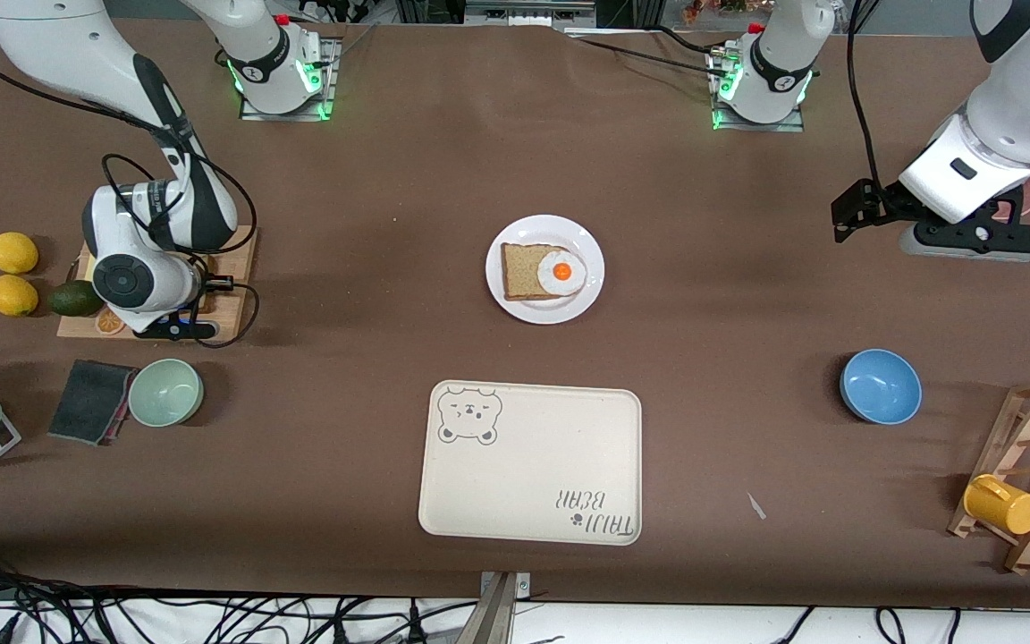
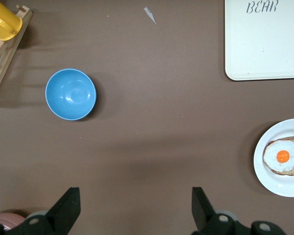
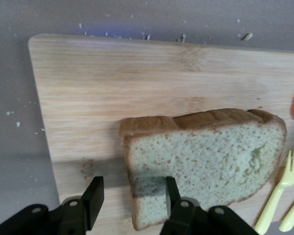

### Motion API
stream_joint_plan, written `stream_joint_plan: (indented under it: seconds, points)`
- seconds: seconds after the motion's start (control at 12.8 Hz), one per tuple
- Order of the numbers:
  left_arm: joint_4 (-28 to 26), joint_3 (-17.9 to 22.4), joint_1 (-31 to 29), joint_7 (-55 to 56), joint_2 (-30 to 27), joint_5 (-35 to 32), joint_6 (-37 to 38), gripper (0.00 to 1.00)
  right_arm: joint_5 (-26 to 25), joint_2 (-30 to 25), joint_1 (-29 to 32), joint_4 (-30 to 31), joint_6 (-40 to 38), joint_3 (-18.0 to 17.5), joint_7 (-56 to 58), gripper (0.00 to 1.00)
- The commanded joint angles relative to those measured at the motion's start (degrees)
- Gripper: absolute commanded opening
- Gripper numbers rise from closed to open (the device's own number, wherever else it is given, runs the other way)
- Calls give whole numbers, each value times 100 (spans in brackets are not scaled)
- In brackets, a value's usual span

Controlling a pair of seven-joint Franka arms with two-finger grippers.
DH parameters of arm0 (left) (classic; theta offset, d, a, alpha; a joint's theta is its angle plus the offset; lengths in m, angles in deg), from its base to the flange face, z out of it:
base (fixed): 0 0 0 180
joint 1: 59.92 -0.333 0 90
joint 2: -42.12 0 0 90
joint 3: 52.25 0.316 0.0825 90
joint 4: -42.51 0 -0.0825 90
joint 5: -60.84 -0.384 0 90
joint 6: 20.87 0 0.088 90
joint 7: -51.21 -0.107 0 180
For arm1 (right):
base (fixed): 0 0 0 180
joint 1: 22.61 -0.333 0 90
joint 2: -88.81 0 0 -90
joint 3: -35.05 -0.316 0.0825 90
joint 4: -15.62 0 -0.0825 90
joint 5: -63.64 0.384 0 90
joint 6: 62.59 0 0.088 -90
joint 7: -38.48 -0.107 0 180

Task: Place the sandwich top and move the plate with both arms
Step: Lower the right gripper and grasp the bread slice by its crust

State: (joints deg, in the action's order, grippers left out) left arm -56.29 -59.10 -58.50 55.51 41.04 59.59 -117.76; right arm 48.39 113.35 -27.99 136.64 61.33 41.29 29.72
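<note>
- Right wrist view shows my right gripper low over the wooden cutting board at the right arm's end of the table, jaws spread, straddling one crust corner of the sandwich top, which lies flat on the board
- My left gripper waits over bare table at the left arm's end, jaws wide apart, holding nothing
- The plate sits mid-table with the egg-topped slice on it, well apart from both grippers
- Risk as I judge it: the jaws catch only a corner, so closing here could tear the soft bread or let it droop and slip during the carry
- A crooked release could land the slice on the egg and push it off the lower slice
- A yellow fork lies just beside the bread; I could snag it on the lift
- Lemons, an avocado, a green bowl and a folded dark cloth crowd near the board; the bear tray and blue bowl lie nearer the front camera than the plate, clear of my path
</note>
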Motion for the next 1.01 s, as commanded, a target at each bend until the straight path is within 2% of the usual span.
stream_joint_plan:
  seconds: [0.0,0.47,0.94]
  points:
    - [89,-36,-19,1,12,-138,92,100,-128,59,11,10,71,-26,-135,39]
    - [98,-53,-10,1,12,-130,92,100,-128,77,20,10,62,-26,-126,2]
    - [159,-124,87,9,293,-191,109,100,-128,59,37,-183,-148,-26,-56,0]
